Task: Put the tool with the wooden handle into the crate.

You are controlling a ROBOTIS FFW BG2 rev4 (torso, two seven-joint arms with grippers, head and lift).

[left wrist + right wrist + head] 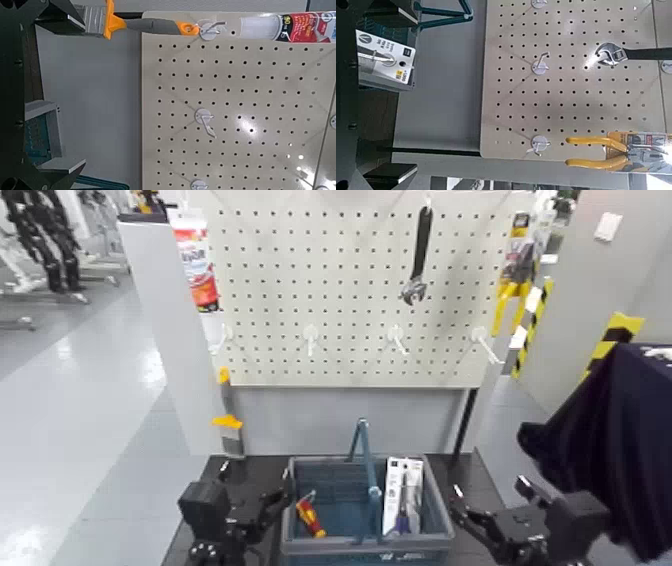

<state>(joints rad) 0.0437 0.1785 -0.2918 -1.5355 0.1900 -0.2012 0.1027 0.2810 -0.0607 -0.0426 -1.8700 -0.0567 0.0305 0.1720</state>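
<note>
Black open hands (254, 474) (489, 488) flank the crate (410, 543).

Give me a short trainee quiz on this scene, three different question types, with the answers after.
1. True or false: the adjustable wrench hangs on the pegboard.
2. Multiple choice: what shares the blue-grey basket with the red-and-yellow tool?
A) a paint roller
B) a white package
C) a coffee mug
3. Short answer: are the left end effector and right end effector, one on each side of the basket, open or shut?

Key: 1. True. 2. B. 3. Both open.
</note>
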